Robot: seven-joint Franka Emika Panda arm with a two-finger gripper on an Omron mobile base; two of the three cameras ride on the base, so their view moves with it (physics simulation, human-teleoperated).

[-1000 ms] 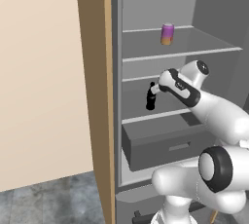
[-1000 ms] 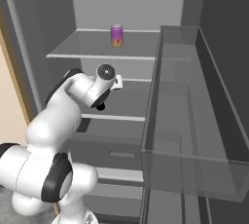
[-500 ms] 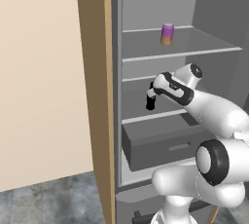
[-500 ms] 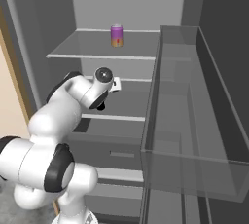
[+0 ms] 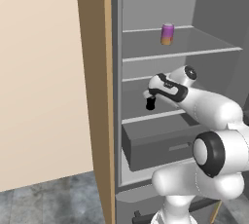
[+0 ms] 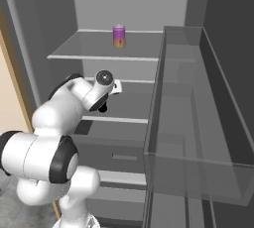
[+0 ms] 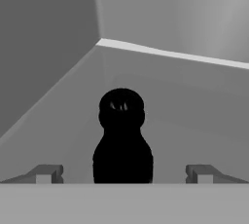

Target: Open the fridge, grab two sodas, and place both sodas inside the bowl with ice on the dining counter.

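Glossy black narrow-necked bottle (image 7: 122, 138) framed between spread jaws, untouched.

Bottle base hidden behind grey gripper bar in hand view; mostly hidden behind white arm in left base view, just a dark stub at frame centre. Two-finger gripper (image 7: 122, 173) fingertips (image 7: 44, 173) well apart, bottle midway between, clear gaps either side. Bare grey fridge (image 5: 214, 18) shelf behind bottle, side wall at left. Purple-pink can fading to orange (image 6: 119, 36) upright on upper shelf, top centre.

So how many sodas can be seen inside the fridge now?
2. The purple-pink can stands on the upper shelf. The black bottle stands on the shelf below, centred before the open hand. Others may be hidden.
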